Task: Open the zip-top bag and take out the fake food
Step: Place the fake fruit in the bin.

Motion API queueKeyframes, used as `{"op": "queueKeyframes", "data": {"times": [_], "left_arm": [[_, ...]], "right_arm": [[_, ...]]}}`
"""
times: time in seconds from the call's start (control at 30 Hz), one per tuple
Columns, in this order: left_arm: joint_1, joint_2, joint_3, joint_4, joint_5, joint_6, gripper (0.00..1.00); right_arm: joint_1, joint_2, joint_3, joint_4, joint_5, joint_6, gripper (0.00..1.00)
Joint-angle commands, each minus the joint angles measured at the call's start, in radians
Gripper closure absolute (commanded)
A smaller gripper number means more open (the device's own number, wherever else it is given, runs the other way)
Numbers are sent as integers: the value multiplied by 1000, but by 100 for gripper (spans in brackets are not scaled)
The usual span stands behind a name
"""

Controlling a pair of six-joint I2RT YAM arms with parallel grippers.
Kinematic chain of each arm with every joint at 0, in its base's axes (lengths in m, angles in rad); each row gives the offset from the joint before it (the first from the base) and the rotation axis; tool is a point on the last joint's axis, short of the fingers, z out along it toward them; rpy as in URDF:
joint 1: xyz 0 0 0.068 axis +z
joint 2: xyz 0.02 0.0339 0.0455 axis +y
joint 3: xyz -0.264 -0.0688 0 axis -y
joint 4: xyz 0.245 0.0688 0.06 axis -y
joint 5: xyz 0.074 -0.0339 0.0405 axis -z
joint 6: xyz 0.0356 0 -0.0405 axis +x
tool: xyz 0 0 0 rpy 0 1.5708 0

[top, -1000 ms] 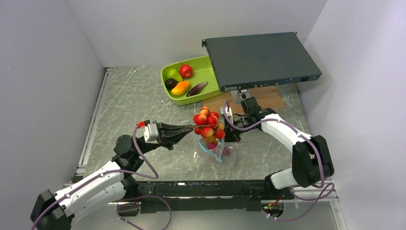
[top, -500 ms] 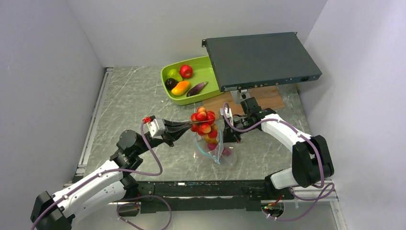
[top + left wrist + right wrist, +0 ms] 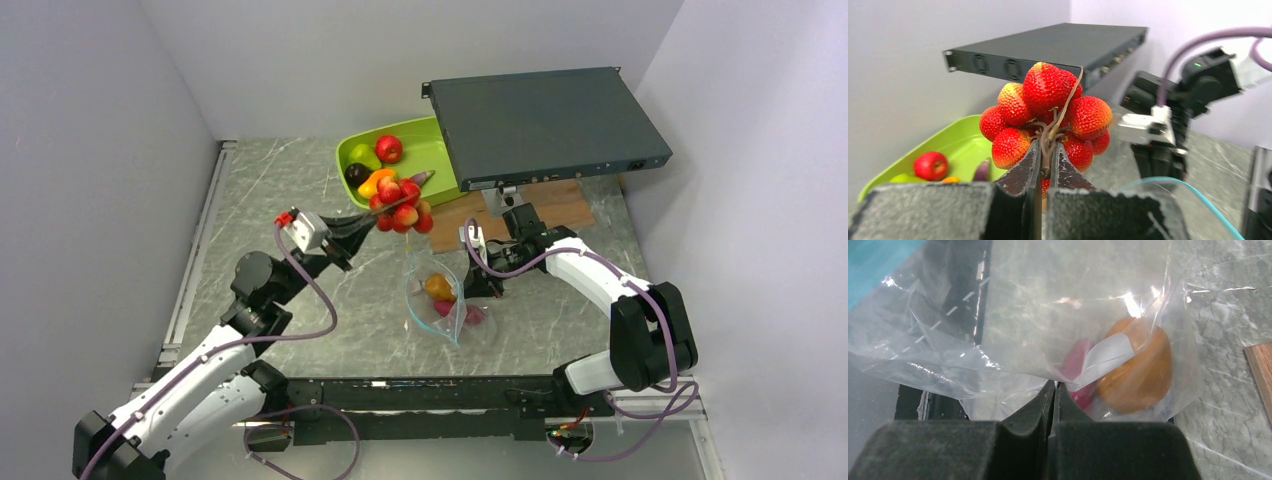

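Sitting behind grape bunch: green tray, black case.

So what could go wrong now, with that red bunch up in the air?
The left fingers pinch the bunch only by its thin stem; it could slip and drop short of the tray. The right fingers hold just a fold of the bag; the plastic may slide out, leaving the orange fruit harder to reach.
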Motion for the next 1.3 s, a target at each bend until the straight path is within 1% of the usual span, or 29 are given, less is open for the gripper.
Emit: {"op": "queueKeyframes", "data": {"times": [0.0, 0.3, 0.43, 0.57, 0.83, 1.03, 1.13, 1.27], "left_arm": [[77, 49, 91, 29, -92, -24, 100], [222, 185, 184, 34, -36, -119, 100], [286, 283, 226, 42, -21, -173, 100], [328, 410, 314, 9, -1, -192, 100], [358, 648, 500, -121, -53, -176, 100], [378, 817, 670, -229, -23, -207, 100], [380, 886, 752, -288, -29, -219, 100], [380, 953, 819, -314, -55, -223, 100]], "right_arm": [[-1, -12, 30, -11, -7, -38, 100], [1, -14, 32, -16, 0, -46, 100], [9, -17, 34, -14, 12, -44, 100], [13, -27, 33, -2, 22, -31, 100], [37, -44, 25, 18, 91, -29, 100], [51, -40, 23, 17, 126, -39, 100], [51, -35, 27, 11, 131, -46, 100], [52, -22, 32, 5, 145, -51, 100]]}}
